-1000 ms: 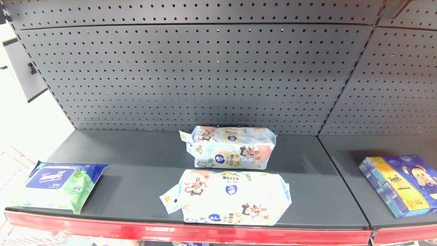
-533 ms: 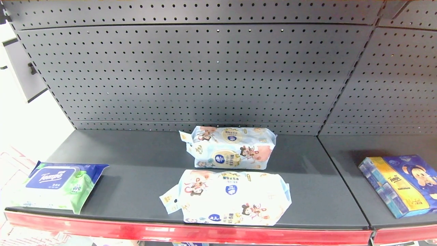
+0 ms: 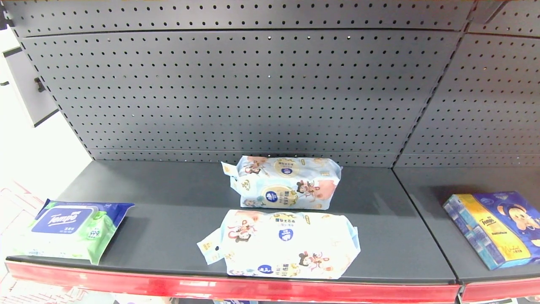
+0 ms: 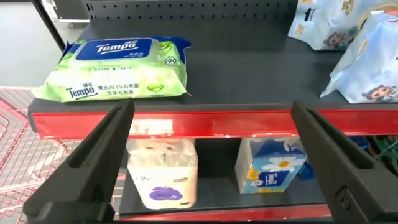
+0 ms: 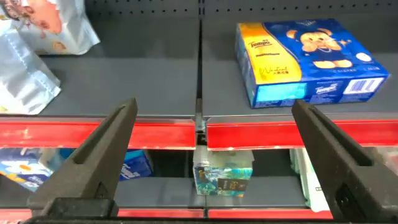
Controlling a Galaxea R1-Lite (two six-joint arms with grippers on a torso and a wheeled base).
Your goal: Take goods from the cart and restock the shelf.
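A: Gripper state?
B: The left gripper (image 4: 211, 106) is spread wide, with nothing held between its dark wedge-shaped fingers. The right gripper (image 5: 214, 104) is likewise wide and empty. Both are held just in front of the glossy red front strip (image 3: 236, 289).
A: Below the strip?
B: On the lower tier, a white roll pack (image 4: 163, 174) with purple print is stood beside a blue tissue pack (image 4: 270, 168).
A: Goods on the shelf (image 3: 168, 198)?
B: The deck is matte dark metal. A flat green film wipes pack (image 3: 69, 230) with a blue flap label is laid at the front left corner. A soft, crinkled pale-blue cartoon-print pack (image 3: 287, 245) is laid flat at the front edge, mid-deck. A second like pack (image 3: 287, 182) is set just behind it; contact cannot be told. On the adjoining right deck, a boxy blue-and-yellow wrapped tissue block (image 3: 498, 228) is placed near the front edge.
A: Back?
B: The shelf is closed off by a grey perforated pegboard panel (image 3: 253, 93).
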